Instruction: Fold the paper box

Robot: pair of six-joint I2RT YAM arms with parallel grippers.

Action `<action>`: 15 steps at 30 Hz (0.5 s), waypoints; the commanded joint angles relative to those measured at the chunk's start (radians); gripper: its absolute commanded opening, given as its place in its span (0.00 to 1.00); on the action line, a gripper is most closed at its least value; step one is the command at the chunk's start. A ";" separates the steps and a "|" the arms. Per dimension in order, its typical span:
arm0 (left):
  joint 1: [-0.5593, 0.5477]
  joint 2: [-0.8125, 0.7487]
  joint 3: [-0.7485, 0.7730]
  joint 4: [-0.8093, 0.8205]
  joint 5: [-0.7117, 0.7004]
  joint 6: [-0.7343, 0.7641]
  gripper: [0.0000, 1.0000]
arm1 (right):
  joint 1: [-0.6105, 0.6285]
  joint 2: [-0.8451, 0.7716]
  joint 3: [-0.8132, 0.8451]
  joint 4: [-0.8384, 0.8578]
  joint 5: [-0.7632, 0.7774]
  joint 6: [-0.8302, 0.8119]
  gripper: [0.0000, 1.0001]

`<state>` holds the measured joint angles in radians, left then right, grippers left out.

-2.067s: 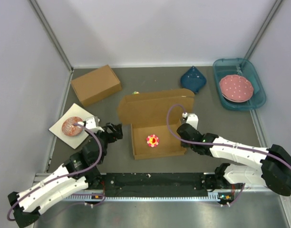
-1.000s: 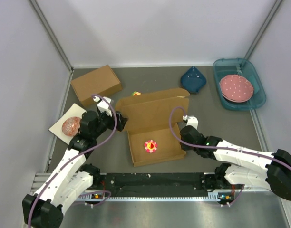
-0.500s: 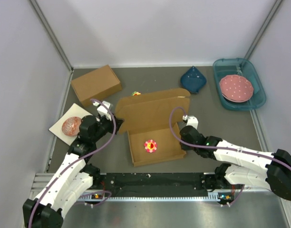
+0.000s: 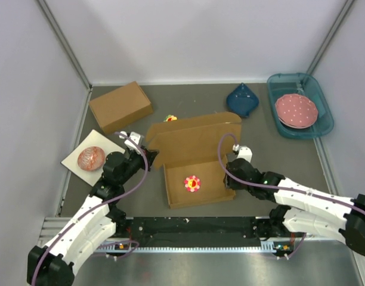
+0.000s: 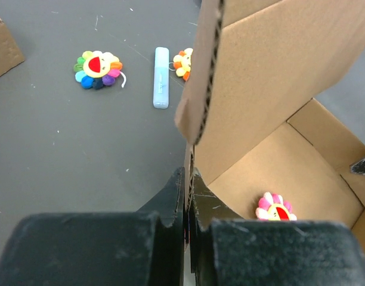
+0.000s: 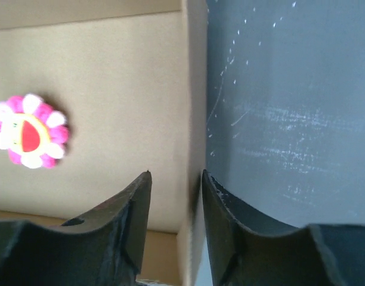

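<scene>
The left gripper (image 5: 187, 179) has just been clamped shut on the left edge of the lid of the paper box (image 4: 194, 155), mid table (image 4: 278, 156), lid up. The right gripper (image 6: 176, 176) got loosened, jaws narrowly apart astride the right wall, so the hold's probably being swapped.

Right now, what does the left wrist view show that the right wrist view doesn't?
Only the left wrist view: the left fingers shut on the left edge of the box's raised lid, and on the table beyond, a rainbow flower, a pale blue stick and an orange flower partly behind the lid.
Only the right wrist view: the right fingers straddling the box's right wall, with a gap on the inner side.
Both: the pink flower lying inside the box.
</scene>
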<state>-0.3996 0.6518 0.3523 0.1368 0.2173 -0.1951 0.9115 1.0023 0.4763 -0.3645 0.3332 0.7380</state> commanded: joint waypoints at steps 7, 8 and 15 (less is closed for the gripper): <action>-0.015 0.038 0.050 0.032 -0.021 0.034 0.00 | 0.018 -0.254 0.229 -0.207 0.131 -0.159 0.54; -0.015 0.045 0.056 0.024 -0.021 0.042 0.00 | 0.018 -0.286 0.243 -0.217 0.188 -0.181 0.55; -0.016 0.118 0.145 -0.028 0.010 0.160 0.00 | -0.049 -0.326 0.242 -0.143 0.322 -0.390 0.64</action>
<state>-0.4129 0.7387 0.4179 0.1123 0.2050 -0.1265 0.9077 0.6735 0.7010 -0.5461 0.5709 0.4976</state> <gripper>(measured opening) 0.022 0.608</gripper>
